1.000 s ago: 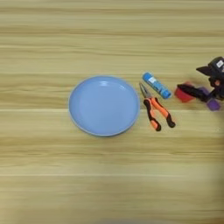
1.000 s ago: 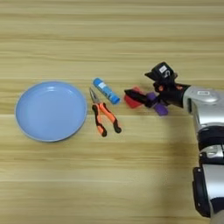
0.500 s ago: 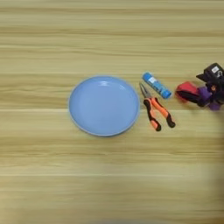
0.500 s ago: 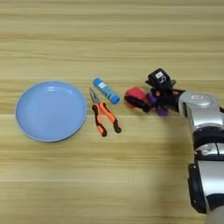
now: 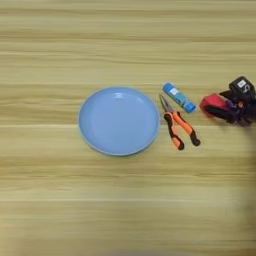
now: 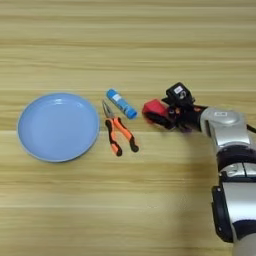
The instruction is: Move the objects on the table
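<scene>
This looks like a robot test bench in a lab more than a home or a shop. A bare tabletop [image 5: 125, 210] of light wood with lengthwise grain fills both views, with no walls, floor or furniture showing. Only a few unrelated small things lie on it: a light-blue plate [image 5: 119, 120], a blue glue stick [image 5: 179, 97], orange-handled pliers [image 5: 177, 126] and a red cube [image 6: 153, 108]. A silver robot forearm [image 6: 227, 135] reaches in from the right edge.
</scene>
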Controlling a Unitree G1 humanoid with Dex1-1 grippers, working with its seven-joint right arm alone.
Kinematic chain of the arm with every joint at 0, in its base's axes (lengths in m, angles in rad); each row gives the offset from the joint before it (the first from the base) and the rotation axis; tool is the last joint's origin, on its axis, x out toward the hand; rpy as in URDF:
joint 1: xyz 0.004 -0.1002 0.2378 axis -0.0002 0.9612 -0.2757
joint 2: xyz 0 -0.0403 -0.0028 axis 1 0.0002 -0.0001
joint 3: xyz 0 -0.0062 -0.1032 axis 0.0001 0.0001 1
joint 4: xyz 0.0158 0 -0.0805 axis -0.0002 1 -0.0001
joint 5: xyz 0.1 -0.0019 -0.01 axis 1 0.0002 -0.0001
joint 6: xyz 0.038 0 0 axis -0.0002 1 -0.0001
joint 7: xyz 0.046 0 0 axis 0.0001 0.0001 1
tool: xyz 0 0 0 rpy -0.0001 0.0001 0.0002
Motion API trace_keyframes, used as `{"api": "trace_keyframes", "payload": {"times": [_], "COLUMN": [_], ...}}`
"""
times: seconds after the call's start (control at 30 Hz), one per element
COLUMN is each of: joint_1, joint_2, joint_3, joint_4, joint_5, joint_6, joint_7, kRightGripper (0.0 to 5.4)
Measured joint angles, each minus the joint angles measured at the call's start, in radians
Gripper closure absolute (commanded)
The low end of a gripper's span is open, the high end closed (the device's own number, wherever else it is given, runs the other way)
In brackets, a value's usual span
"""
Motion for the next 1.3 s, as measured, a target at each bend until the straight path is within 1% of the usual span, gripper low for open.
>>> {"api": "trace_keyframes", "payload": {"times": [0.37,0.67,0.77,0.9,1.0,1.17,1.3], "joint_1": [-0.012,-0.016,-0.016,-0.017,-0.019,-0.001,0.034], "joint_2": [0.000,0.001,0.001,0.001,0.001,0.015,0.038], "joint_3": [0.003,0.004,0.002,-0.001,-0.006,-0.007,0.008], "joint_4": [0.016,0.017,-0.002,-0.060,-0.123,-0.292,-0.451], "joint_5": [-0.005,-0.005,-0.003,0.001,0.010,0.033,0.039], "joint_6": [0.000,-0.001,0.000,0.003,0.021,0.083,0.151], "joint_7": [-0.004,-0.004,-0.004,-0.003,-0.001,0.009,0.024], "kRightGripper": [3.09,3.14,3.14,3.14,3.14,3.14,3.14]}}
